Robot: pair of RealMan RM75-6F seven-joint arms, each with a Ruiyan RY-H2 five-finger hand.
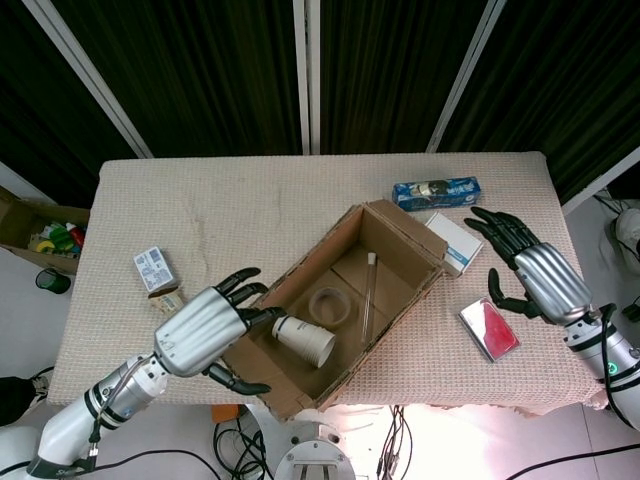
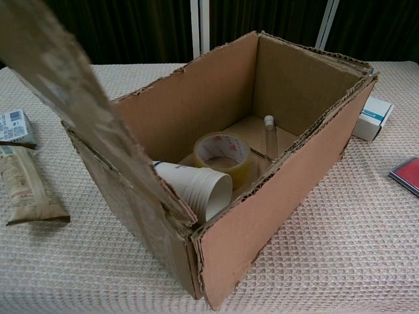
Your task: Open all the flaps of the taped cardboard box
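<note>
The cardboard box (image 1: 400,300) sits mid-table with its top uncovered. Inside lie a tape roll (image 1: 327,303), a paper cup (image 1: 305,340) on its side and a thin tube (image 1: 368,295). My left hand (image 1: 205,330) is at the box's near-left corner, fingers spread, lying against the flap there without gripping it. In the chest view that flap (image 2: 62,98) stands tilted outward to the left, above the cup (image 2: 196,186) and tape roll (image 2: 222,154); the left hand is hidden there. My right hand (image 1: 535,280) hovers right of the box, fingers apart, empty.
Right of the box lie a white carton (image 1: 452,240), a blue packet (image 1: 436,192) and a red case (image 1: 488,330). On the left are a small blue-white box (image 1: 152,268) and a brown packet (image 2: 29,190). A bin of clutter (image 1: 40,235) stands off the table's left edge.
</note>
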